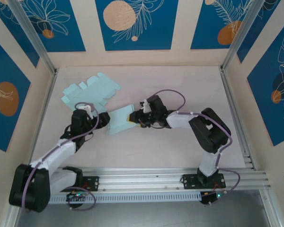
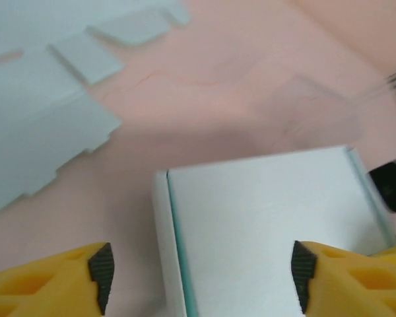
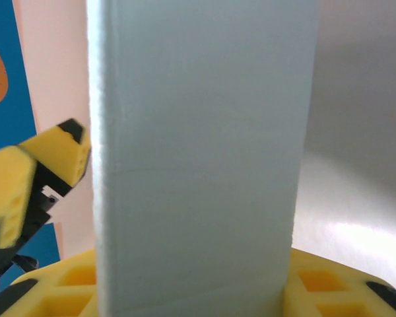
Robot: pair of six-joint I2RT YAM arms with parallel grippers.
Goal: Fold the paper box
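Observation:
The pale blue folded paper box lies at the table's middle between my two grippers. My left gripper is at its left end, open: in the left wrist view its black pads stand wide apart, one beyond the box's left edge and one in front of its face, and do not touch it. My right gripper holds the box's right end. In the right wrist view the box rises between the yellow fingers, flush against both. The left gripper's yellow finger shows beside it.
A flat, unfolded pale blue box blank lies at the back left of the table, also seen in the left wrist view. Aluminium frame posts and low walls bound the pink table.

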